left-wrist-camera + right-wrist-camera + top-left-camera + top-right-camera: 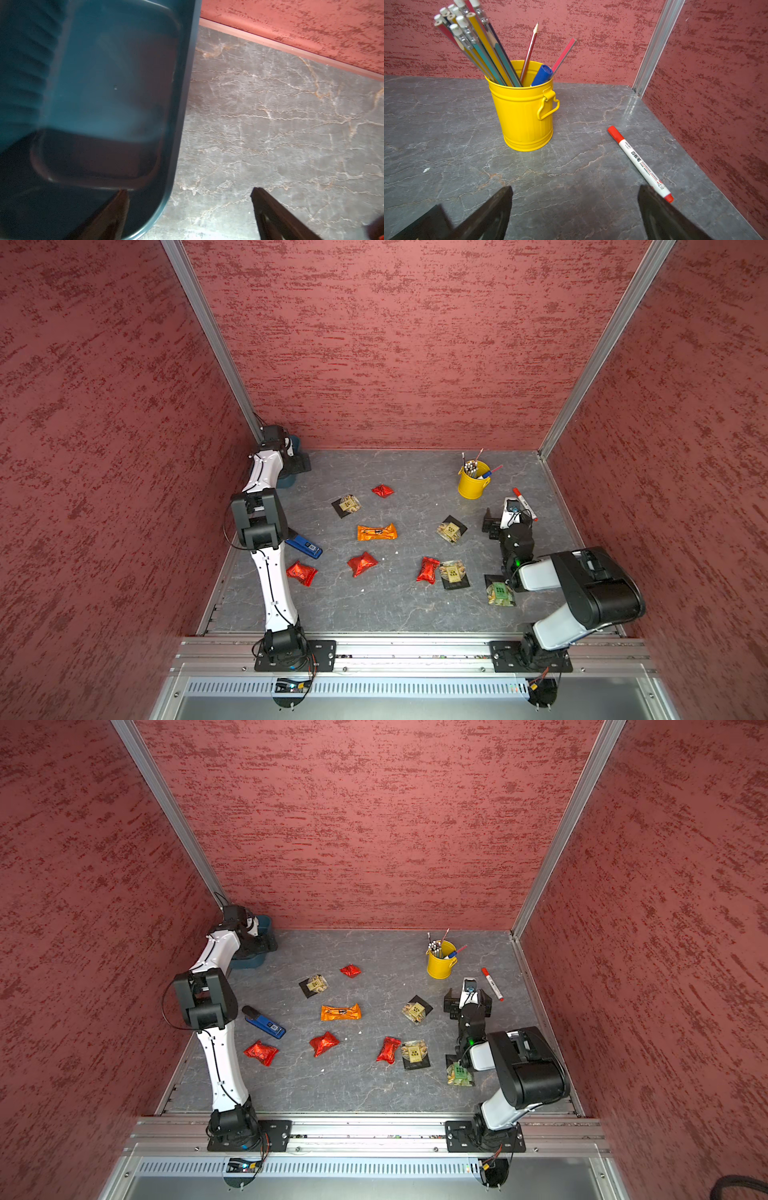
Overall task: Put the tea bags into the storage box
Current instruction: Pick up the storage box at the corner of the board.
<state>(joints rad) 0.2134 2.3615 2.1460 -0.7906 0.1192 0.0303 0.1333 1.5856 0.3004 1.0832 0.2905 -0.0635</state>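
The teal storage box sits in the far left corner, and the part of its floor that shows is bare. Both top views show only a sliver of the box under my left gripper. That gripper is open, with one finger inside the box and the other over the table. The tea bags lie scattered on the table: black-and-clear sachets, among red foil packets and an orange one. My right gripper is open and empty at the right.
A yellow cup of pencils stands at the back right. A red-capped marker lies beside my right gripper. A blue stapler lies next to the left arm. Red walls close in three sides.
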